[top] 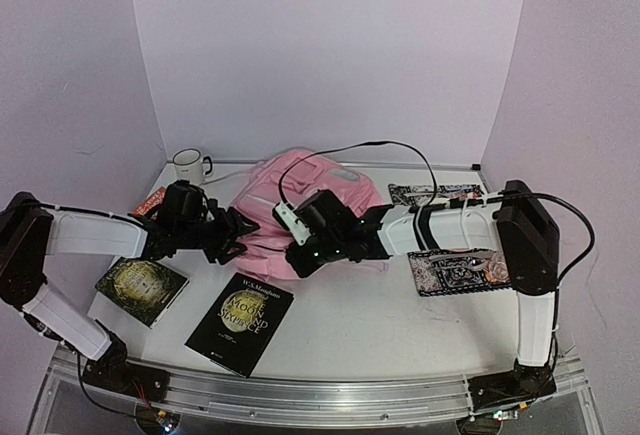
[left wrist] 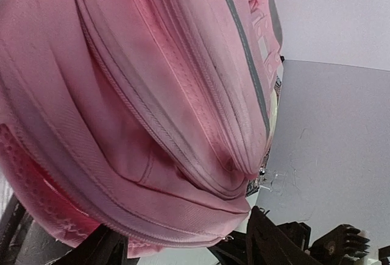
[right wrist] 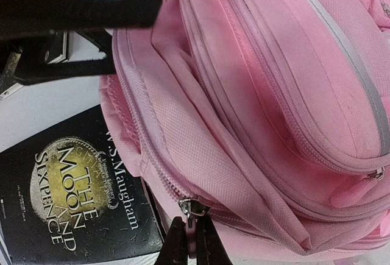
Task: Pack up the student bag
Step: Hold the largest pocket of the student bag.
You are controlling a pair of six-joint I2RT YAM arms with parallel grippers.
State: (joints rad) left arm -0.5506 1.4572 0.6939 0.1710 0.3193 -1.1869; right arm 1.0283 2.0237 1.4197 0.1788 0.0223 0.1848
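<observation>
Top external view: pink student bag (top: 300, 190) slumped at the middle of the table (top: 390, 325), toward the back, between the two arms. Right wrist view: right gripper (right wrist: 190, 231) pinched shut on the metal zipper pull (right wrist: 187, 206) of a zip along the bag's edge, just beside a black paperback (right wrist: 67, 198) titled The Moon and Sixpence. At the bag's left edge, left gripper (top: 238, 231) with jaws spread wide, holding nothing, pink fabric just ahead of its fingers (left wrist: 274, 243).

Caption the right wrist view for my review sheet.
Right tool pinches a zipper pull on the pink student bag, beside The Moon and Sixpence book.
</observation>
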